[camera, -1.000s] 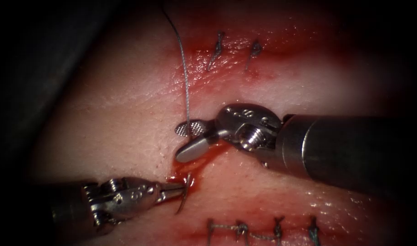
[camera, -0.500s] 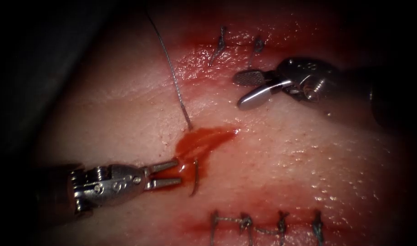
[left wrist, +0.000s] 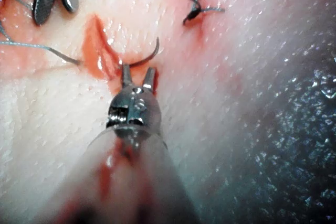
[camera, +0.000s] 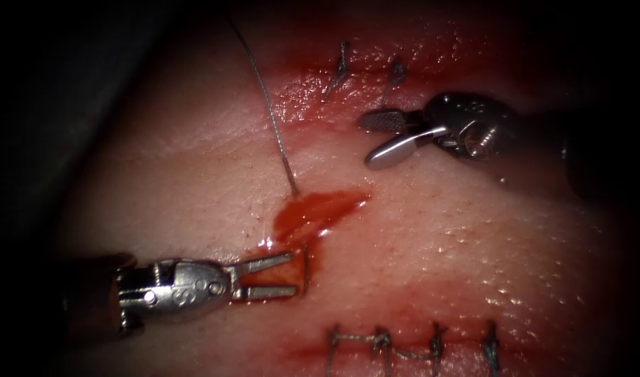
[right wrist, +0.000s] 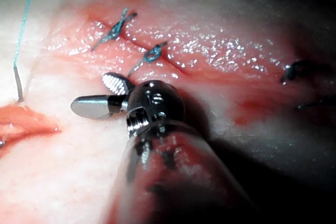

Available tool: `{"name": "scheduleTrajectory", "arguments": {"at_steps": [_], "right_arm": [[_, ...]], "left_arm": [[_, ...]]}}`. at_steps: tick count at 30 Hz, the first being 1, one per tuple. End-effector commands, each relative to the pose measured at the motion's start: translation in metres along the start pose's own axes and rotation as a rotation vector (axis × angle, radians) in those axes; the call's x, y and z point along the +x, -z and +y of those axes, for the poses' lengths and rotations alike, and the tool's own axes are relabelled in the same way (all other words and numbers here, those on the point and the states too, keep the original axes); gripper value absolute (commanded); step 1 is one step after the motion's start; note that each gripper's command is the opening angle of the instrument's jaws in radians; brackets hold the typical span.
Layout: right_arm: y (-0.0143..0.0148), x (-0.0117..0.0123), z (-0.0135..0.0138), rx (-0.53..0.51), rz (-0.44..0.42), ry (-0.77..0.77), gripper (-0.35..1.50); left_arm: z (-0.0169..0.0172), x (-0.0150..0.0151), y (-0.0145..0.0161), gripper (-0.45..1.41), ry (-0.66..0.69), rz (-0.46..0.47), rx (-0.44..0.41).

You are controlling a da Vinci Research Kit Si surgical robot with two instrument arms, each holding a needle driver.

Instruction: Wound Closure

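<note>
Red fluid (camera: 313, 213) pools in the cut (camera: 320, 206) — the needle (camera: 305, 269) stands in the tissue (camera: 439, 237) just below it, the left tool (camera: 286, 276) gaping around it, holding nothing. The right tool (camera: 379, 139) hangs released, well apart — thread (camera: 267, 105) trails upward.

Pale pink tissue (camera: 439, 237) with a glossy red fluid (camera: 313, 213) patch; grey thread (camera: 267, 105); dark blue-grey stitches (camera: 383, 342); silver tools, right tool (camera: 376, 136) with a cross-hatched jaw face.
</note>
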Motion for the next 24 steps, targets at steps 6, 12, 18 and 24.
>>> {"name": "scheduleTrajectory", "arguments": {"at_steps": [6,12,18,24], "right_arm": [[-0.0018,-0.0015,-0.0003,0.001,0.002,0.011,1.36],[-0.0019,-0.0016,-0.0005,-0.001,0.002,0.011,1.38],[-0.0021,-0.0016,-0.0010,-0.002,0.006,0.009,1.38],[-0.0015,-0.0016,-0.0016,0.010,0.047,0.078,0.83]], "left_arm": [[0.0002,0.0022,-0.0021,0.88,-0.032,0.008,0.059],[-0.0009,0.0017,-0.0022,0.83,-0.047,-0.020,0.120],[-0.0014,0.0002,-0.0027,0.61,-0.049,-0.042,0.140],[-0.0013,0.0000,-0.0025,-0.45,0.137,-0.044,0.056]]}}
